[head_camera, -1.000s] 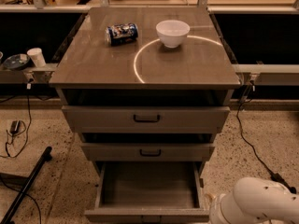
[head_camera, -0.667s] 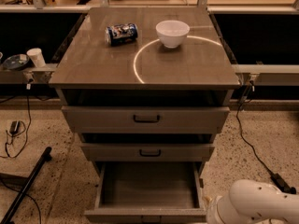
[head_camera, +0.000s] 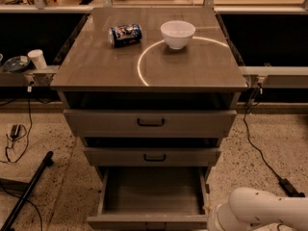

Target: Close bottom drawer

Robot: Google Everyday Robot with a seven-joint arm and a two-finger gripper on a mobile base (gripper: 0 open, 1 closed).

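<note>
The bottom drawer (head_camera: pixel 153 192) of the grey-brown cabinet stands pulled far out, and its plain grey box shows nothing inside. Its front panel (head_camera: pixel 147 221) lies along the lower edge of the camera view. The two drawers above, each with a black bar handle, are also pulled out a little. Only a white rounded arm link (head_camera: pixel 260 210) shows, at the bottom right beside the drawer's right front corner. My gripper is out of view, beyond the frame's lower edge.
On the cabinet top (head_camera: pixel 96 66) lie a blue can (head_camera: pixel 125 34) on its side and a white bowl (head_camera: pixel 177 33). A black pole (head_camera: pixel 26 191) and cables (head_camera: pixel 14 134) lie on the speckled floor at left. Another cable (head_camera: pixel 262 153) runs at right. A white cup (head_camera: pixel 36 58) stands on the left ledge.
The white arm link has crept slightly leftward, toward the bottom drawer's right corner. The drawers, can and bowl have not moved.
</note>
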